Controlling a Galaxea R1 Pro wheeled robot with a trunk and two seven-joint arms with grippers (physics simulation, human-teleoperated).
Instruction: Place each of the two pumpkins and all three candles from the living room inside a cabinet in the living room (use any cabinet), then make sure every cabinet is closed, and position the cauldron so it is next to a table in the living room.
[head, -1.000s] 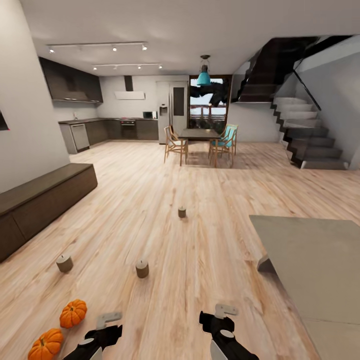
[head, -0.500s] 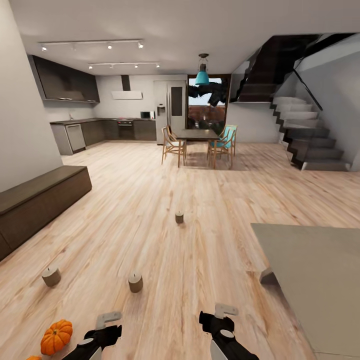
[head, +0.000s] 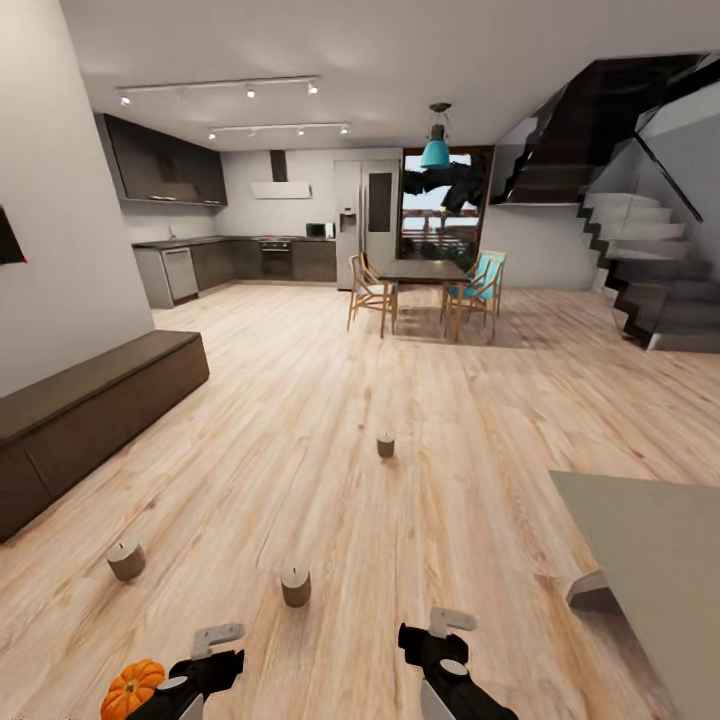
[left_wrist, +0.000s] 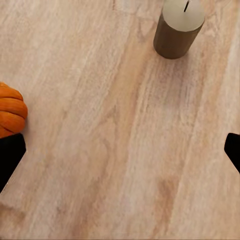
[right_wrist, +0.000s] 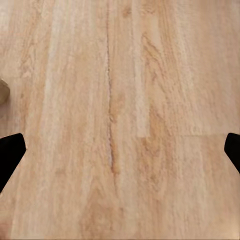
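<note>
Both tools, left (head: 222, 650) and right (head: 437, 637), hang open and empty over the floor (head: 400, 520), a pumpkin (head: 132, 688) at the left one's nine o'clock.

No text, label, brand, number or sign can be read anywhere: the far appliances at the upper left are too small to tell.

Floor (head: 330, 400) light tan wood-grain planks; cabinet (head: 90, 415) dark brown; three candles (head: 295, 583) (head: 126, 559) (head: 386, 445) olive-brown with pale cream tops. Pumpkin (head: 132, 688) bright orange with darker ribs, table (head: 650, 560) flat grey-beige, both grippers (head: 215, 655) (head: 440, 640) black with light grey parts on top. Walls white, pendant lamp (head: 435, 152) teal, one dining chair (head: 483, 280) teal, others tan wood.
</note>
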